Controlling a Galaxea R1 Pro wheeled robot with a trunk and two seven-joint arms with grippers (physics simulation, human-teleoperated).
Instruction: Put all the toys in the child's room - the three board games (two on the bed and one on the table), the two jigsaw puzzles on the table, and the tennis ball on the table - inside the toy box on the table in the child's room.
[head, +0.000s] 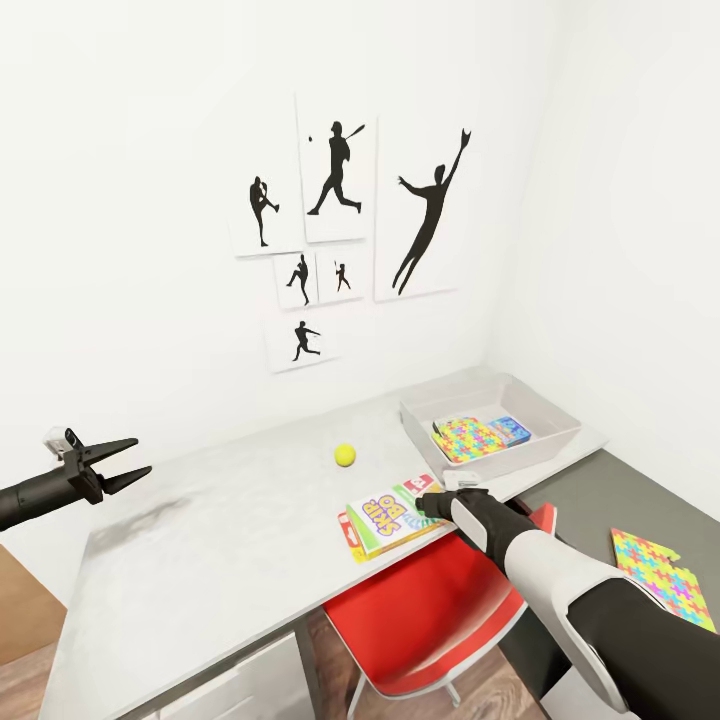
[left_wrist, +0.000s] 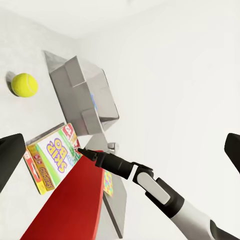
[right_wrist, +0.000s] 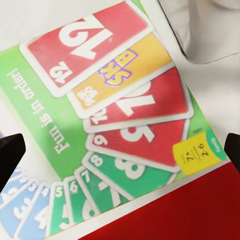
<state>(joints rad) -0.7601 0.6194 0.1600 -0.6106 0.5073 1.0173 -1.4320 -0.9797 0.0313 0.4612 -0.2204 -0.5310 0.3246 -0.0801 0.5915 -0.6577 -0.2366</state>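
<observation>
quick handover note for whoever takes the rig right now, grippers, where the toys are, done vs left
Left gripper: open, empty, raised over the table's left end.
Right gripper: open, right over the SKIP BO game at the table's front edge, not gripping.
Toy box at the table's right end holds one jigsaw puzzle and the light blue game.
Left: SKIP BO, the tennis ball on the table, a second puzzle on the lower dark desk. Third game not seen here.

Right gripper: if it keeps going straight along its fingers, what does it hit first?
Most likely the SKIP BO box, lying directly ahead between the open fingers of the right gripper at the table front edge. Remaining depth is unclear.
</observation>
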